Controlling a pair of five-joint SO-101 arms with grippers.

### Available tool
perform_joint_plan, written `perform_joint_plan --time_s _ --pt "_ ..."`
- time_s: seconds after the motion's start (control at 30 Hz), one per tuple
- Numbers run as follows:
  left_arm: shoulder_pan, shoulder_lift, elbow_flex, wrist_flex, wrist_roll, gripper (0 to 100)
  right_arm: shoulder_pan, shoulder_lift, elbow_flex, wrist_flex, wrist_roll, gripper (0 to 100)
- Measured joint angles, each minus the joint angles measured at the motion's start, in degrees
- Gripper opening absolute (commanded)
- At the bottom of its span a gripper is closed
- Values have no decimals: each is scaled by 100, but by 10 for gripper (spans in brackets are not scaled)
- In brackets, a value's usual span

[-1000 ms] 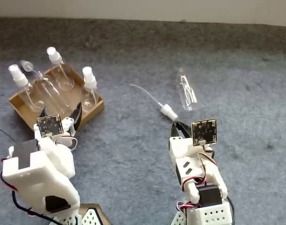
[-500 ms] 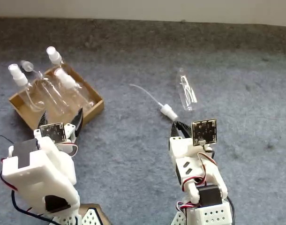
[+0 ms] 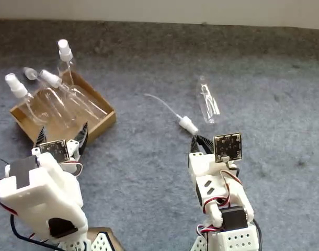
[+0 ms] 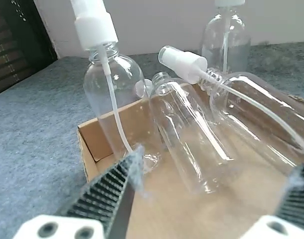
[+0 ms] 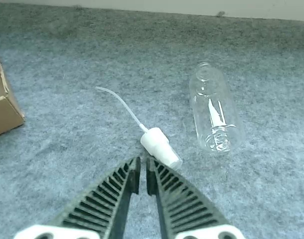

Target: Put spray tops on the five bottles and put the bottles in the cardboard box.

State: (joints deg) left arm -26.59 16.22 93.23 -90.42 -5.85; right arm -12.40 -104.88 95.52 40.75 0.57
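The cardboard box (image 3: 104, 121) holds several clear bottles. One with a white spray top stands at its left (image 3: 16, 88), another stands at the back (image 3: 66, 56), and a capped bottle (image 3: 78, 99) lies tilted across the box. My left gripper (image 3: 61, 137) is open just in front of the box; in the left wrist view the left gripper (image 4: 219, 167) frames the lying bottles (image 4: 184, 137). A loose spray top (image 3: 188, 124) with its long tube lies on the carpet, beside an uncapped bottle (image 3: 207, 100) lying flat. My right gripper (image 5: 143, 164) is shut and empty, just short of the spray top (image 5: 161, 148).
Grey carpet (image 3: 264, 120) covers the table, with open room to the right of the uncapped bottle (image 5: 214, 112). A corner of the box (image 5: 2, 112) shows in the right wrist view. A pale wall runs along the far edge.
The bottle that stood at the box's front right has tipped over and now lies across it. The left gripper has drawn back from the box. The right arm has not moved.
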Motion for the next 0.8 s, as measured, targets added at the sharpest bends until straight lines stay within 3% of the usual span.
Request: perform_joint_plan --time_s 0.4,0.8 --pt "0 0 0 -325 0 379 0 0 0 0 0 19" --pt "527 0 0 -343 0 379 0 0 0 0 0 19"
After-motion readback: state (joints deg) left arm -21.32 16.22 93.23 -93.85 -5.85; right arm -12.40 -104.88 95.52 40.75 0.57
